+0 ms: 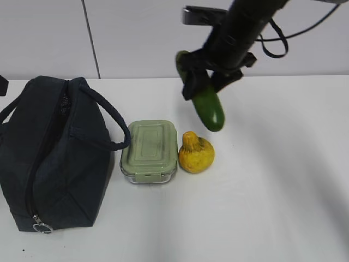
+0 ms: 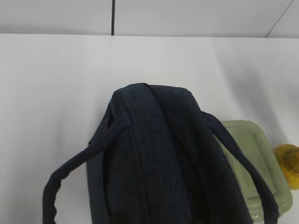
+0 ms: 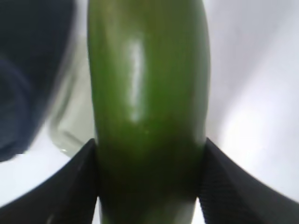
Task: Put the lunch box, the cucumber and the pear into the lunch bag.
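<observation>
Above the white table [image 1: 272,207], your right gripper [image 1: 203,81] pinches the smooth, glossy dark green cucumber [image 1: 209,107] aloft, tilted over the lumpy yellow pear [image 1: 196,153]; you cannot see the left fingers.

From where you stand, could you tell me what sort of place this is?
Probably a lab test bench rather than a kitchen: a bare white table against a plain panelled wall, a black robot gripper holding a dark green cucumber, and a navy fabric lunch bag laid out beside a sage-lidded lunch box.
</observation>
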Robot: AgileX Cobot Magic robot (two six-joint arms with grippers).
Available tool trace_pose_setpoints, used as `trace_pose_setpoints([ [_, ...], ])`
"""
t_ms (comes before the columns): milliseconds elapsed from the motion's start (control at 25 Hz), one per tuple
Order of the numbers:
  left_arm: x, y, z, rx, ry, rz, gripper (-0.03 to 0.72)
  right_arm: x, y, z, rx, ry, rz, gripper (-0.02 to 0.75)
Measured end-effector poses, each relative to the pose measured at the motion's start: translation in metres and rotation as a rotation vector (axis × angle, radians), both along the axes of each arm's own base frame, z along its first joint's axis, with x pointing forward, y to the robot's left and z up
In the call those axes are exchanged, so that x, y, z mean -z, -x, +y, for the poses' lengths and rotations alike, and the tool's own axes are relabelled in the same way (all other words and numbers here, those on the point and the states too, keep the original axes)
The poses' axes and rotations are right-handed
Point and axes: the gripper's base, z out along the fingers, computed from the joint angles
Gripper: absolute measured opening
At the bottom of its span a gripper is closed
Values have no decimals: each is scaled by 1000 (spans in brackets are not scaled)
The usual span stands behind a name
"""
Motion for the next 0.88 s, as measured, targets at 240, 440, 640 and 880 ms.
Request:
trace_pose_setpoints([
  [240, -1, -1, 2, -3, -20, -21, 256, -52, 34, 82, -185, -153, -118, 444],
  [440, -2, -3, 4, -19, -42, -43, 256, -65, 54, 125, -270, -256, -162, 444],
  [640, -2, -5, 15, -73, -43, -42, 256, -56, 57, 149, -289, -350, -151, 443],
  [880, -2, -6, 21, -102, -43, -50, 256, -49, 64, 179, -332, -503, -162, 443],
])
